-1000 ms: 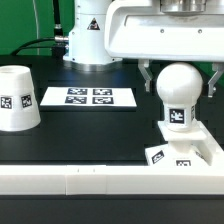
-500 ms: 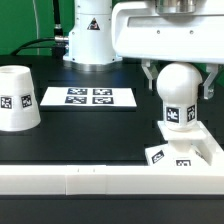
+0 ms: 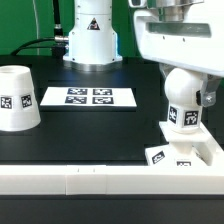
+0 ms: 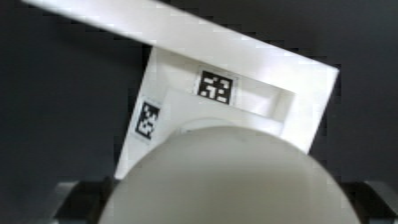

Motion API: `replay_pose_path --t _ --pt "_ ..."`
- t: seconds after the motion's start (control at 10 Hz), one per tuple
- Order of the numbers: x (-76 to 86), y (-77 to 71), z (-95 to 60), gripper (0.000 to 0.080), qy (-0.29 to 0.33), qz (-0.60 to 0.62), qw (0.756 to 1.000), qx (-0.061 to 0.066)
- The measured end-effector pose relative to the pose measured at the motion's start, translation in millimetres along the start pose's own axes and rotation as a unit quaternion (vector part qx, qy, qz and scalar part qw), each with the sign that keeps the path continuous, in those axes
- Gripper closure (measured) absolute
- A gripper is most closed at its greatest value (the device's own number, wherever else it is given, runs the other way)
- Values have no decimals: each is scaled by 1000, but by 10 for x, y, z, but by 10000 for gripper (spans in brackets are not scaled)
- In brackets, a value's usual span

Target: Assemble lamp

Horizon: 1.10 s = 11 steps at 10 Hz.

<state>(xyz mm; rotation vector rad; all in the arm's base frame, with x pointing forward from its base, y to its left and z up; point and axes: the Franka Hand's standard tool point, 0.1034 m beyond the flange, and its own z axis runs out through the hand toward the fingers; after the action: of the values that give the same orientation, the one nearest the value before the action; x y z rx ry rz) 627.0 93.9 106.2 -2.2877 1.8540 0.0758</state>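
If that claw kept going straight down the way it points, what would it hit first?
The gripper points down with its jaws on the bulb at its round head, so the bulb goes first: its neck would meet the flat square base right beneath. Whether they already touch, I cannot tell.

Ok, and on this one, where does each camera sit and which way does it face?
Exterior view: low by the table edge, behind the long white rail, facing the arm's white pedestal; shows the claw gripping the white round-headed plastic bulb.
Wrist view: on the wrist, looking down over the bulb's head; dark fingers at its sides.
Shared: bulb and flat square white plastic base.
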Motion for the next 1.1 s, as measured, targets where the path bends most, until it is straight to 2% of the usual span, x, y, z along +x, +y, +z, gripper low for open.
replay_pose_path --t 0.2,0.3,0.4,0.5,0.7,0.9,1.1 --pt "-7 -6 2 220 -7 53 999 3" --pt "-36 -8 6 144 -10 81 997 3" --pt "-39 -9 6 144 -11 62 998 4" --pt "-40 7 4 114 -11 28 1000 -2" --pt "-79 48 -31 102 -20 -37 999 -28" --pt "-51 36 -56 101 -21 -167 985 -26" --pt "-57 39 -51 101 -23 -219 975 -25"
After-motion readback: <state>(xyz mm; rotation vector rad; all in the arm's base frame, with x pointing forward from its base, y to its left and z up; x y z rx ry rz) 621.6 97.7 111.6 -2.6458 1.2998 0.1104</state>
